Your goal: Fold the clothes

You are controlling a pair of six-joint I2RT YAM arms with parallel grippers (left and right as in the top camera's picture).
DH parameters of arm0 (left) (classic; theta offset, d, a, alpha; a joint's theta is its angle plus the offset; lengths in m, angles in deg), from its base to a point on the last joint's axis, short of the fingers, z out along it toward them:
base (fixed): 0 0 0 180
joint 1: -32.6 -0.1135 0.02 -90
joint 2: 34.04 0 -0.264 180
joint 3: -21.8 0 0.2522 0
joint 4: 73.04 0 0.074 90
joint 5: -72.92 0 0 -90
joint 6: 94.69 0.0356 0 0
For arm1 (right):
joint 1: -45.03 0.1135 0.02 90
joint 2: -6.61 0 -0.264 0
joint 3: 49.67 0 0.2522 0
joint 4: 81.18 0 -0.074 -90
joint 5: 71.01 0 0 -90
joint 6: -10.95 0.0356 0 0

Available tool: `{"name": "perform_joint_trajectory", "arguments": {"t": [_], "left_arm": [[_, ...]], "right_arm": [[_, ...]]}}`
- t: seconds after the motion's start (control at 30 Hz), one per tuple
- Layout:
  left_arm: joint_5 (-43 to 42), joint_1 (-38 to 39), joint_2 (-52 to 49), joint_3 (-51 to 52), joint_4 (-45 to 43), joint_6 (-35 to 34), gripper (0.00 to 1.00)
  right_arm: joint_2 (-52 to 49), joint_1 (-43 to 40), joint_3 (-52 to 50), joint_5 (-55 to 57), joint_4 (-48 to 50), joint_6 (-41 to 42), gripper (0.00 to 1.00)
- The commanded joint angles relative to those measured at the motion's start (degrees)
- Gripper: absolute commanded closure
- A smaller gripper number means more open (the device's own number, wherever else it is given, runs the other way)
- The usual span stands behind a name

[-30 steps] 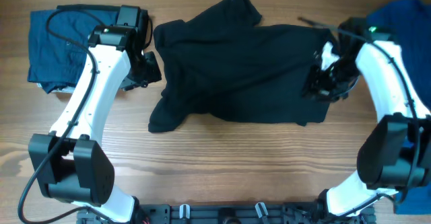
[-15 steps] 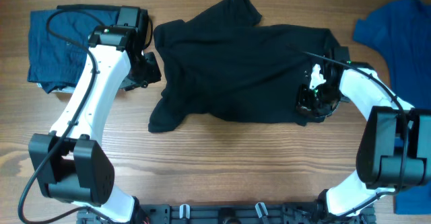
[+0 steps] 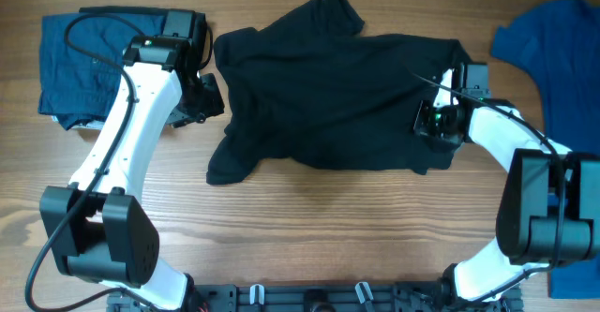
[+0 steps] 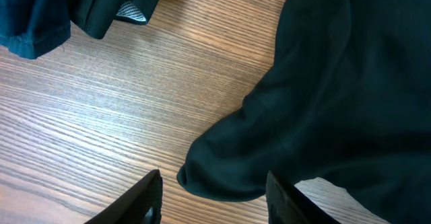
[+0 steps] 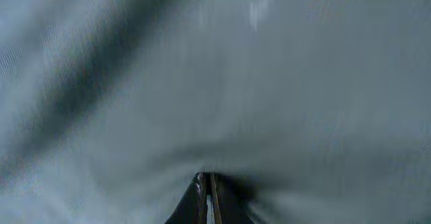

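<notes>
black shirt [image 3: 337, 96] lies spread out on wooden table [image 3: 309, 228]; right gripper [image 3: 433, 123] pinched together on its right edge; left gripper [image 4: 214, 192] apart, empty, beside its left side.

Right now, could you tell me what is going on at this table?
Clothes are being folded. The right gripper is shut on the right edge of the black shirt, which lies spread out. The left gripper hangs open beside the shirt's left edge. A navy garment lies far left, a blue garment far right.
</notes>
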Motion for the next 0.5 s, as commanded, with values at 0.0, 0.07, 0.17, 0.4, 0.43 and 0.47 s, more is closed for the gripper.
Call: {"name": "perform_joint_trajectory", "arguments": {"t": [0.0, 0.07, 0.17, 0.4, 0.43, 0.47], "left_arm": [[0.55, -0.42, -0.63, 0.37, -0.17, -0.11, 0.51], [0.55, -0.42, -0.63, 0.37, -0.22, -0.11, 0.51], [0.57, -0.42, -0.63, 0.37, -0.20, -0.09, 0.51], [-0.35, -0.42, -0.63, 0.37, 1.14, -0.09, 0.53], [-1.05, -0.42, -0.63, 0.37, 2.01, -0.04, 0.53], [-1.57, -0.42, -0.63, 0.37, 2.82, 0.22, 0.52]], "right_arm": [[-2.97, 0.11, -0.90, 4.76, 5.79, 1.38, 0.96], [-3.72, 0.11, -0.90, 5.81, 9.29, 2.67, 0.96], [-4.04, 0.00, -0.81, 6.12, 14.40, 2.38, 0.96], [-3.45, -0.04, 6.49, 6.03, 12.79, 0.70, 0.89], [-3.06, -0.04, 8.02, 6.03, 10.64, 0.68, 0.87], [-2.67, -0.07, 9.27, 6.03, 8.63, 0.68, 0.84]]}}
